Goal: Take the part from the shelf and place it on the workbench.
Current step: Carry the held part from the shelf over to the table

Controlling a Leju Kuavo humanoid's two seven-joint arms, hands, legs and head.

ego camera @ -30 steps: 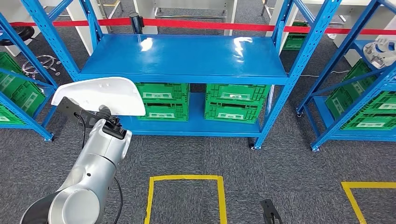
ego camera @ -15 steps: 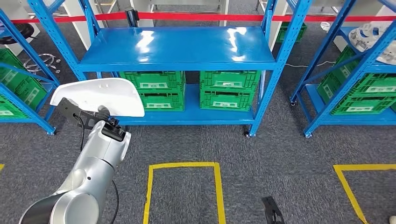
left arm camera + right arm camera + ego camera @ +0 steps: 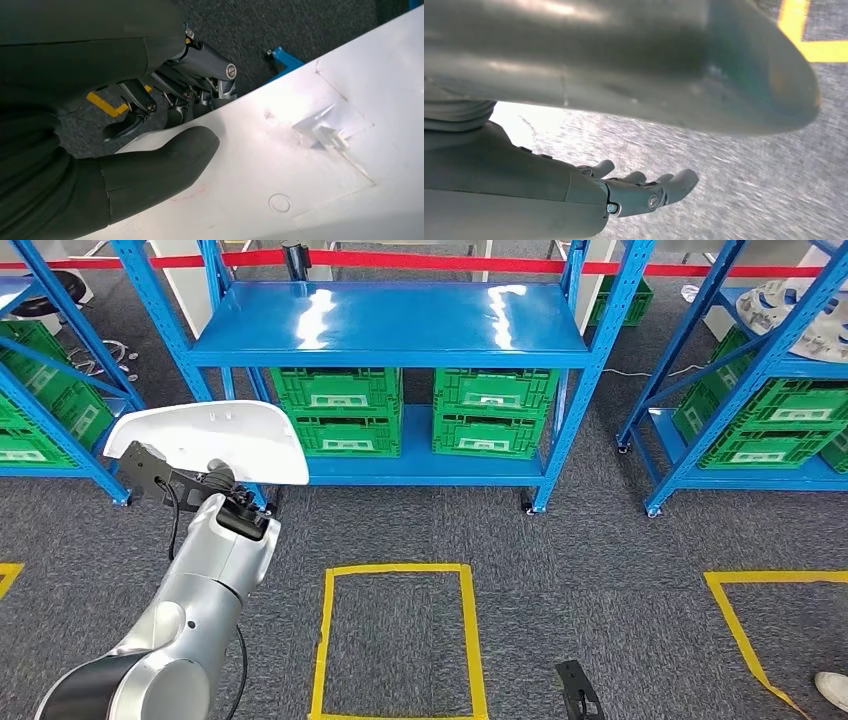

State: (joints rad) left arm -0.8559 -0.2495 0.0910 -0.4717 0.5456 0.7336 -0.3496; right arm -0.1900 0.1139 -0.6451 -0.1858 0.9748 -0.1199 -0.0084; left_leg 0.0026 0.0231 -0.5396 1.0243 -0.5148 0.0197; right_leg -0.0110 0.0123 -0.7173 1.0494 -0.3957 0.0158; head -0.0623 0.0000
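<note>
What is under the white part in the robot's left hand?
The left hand grips the white part, thumb on one face, dark fingers behind its edge. Carpet lies below; the panel covers the fingertips.

The shelf (image 3: pixel 400 325) stands at 12 o'clock, 4 crates (image 3: pixel 440 410) on its lower level. The part (image 3: pixel 205 440) sits at 10 o'clock, a floor square (image 3: pixel 400 640) at 6.

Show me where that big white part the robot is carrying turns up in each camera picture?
Head view: the white part sits at the left, above the silver arm, held by the left hand.
Left wrist view: the part fills the lower right, thumb on it.
Right wrist view: not in it.
Shared landmark: yellow floor tape.
</note>
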